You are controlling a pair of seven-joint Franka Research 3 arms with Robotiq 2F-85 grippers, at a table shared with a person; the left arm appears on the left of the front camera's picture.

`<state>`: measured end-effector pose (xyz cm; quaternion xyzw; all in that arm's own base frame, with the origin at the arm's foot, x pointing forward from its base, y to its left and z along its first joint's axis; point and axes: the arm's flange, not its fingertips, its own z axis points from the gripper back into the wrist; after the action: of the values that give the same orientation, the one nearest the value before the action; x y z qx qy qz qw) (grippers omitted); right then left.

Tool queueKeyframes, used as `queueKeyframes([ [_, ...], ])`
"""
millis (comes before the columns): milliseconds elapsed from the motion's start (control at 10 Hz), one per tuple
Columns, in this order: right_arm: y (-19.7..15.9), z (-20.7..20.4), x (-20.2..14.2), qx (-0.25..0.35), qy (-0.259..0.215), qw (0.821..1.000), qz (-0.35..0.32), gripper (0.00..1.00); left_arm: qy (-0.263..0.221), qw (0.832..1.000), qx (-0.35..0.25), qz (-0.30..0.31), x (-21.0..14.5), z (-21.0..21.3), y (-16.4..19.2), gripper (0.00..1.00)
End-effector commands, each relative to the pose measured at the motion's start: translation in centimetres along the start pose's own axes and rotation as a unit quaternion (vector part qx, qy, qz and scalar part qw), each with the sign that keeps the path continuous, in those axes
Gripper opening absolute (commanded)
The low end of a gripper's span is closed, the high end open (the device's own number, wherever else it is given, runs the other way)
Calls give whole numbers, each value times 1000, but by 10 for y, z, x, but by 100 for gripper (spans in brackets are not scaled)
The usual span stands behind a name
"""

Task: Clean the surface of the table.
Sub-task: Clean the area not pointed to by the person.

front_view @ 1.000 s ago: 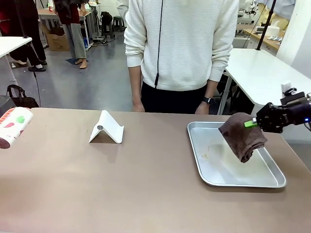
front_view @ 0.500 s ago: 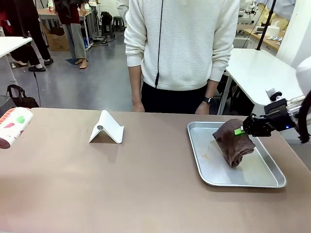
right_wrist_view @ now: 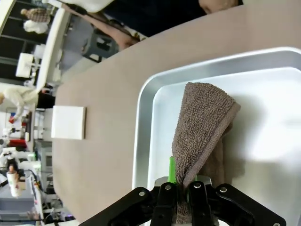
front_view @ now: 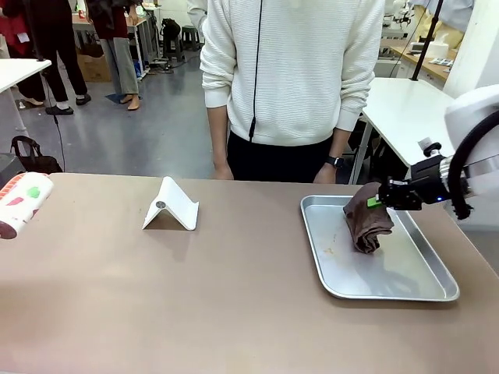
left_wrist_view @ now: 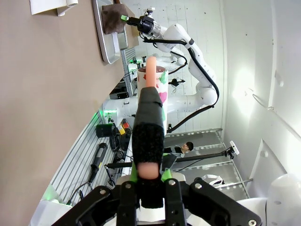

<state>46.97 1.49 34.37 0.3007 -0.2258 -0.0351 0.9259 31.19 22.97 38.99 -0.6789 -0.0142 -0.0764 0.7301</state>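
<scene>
Most of the table [front_view: 156, 304] is bare tan top. From the near edge back to the far one, the whole middle and left lie open, broken by a folded white stand [front_view: 171, 206] near the far edge, left of centre. A metal tray [front_view: 405, 294] takes up the right end, with its right rim close to the table's right edge and its near rim short of the near edge, so a bare strip runs in front of it. A person in a white sweater [front_view: 292, 70] stands against the far edge at the middle. The right arm comes in from the right side, with its wrist tilted about halfway down and its fingers pointing toward the table's left end. The right gripper [front_view: 376, 202] sits above the tray's far half. Its fingers are pinched tight on the top of a brown cloth [front_view: 366, 224], which hangs in a folded bundle over the tray's far left part. Whether the cloth's lower end rests on the tray floor cannot be told. At the table's left edge a white printed cylinder [front_view: 19, 202] shows. In the left wrist view the left gripper [left_wrist_view: 149, 136] has its fingers drawn close together. They clamp something.
</scene>
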Motion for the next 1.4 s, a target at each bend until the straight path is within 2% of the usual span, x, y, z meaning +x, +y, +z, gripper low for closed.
queueKeyframes([
  [0, -5, -31, -4, -14, -17, 1000, 21, 7, -9, 1000, -7, 0, 0, 3, -7, 19],
  [200, -10, -47, -15, -18, 20, 1000, 13, 7, -9, 1000, -7, 0, 0, 3, -7, 19],
  [600, -15, -66, -40, -26, 64, 997, 16, 7, -9, 1000, -7, 0, 0, 3, -7, 19],
  [1300, 17, -67, -73, 25, 121, 992, 28, 7, -9, 1000, -7, 0, 0, 3, -7, 19],
])
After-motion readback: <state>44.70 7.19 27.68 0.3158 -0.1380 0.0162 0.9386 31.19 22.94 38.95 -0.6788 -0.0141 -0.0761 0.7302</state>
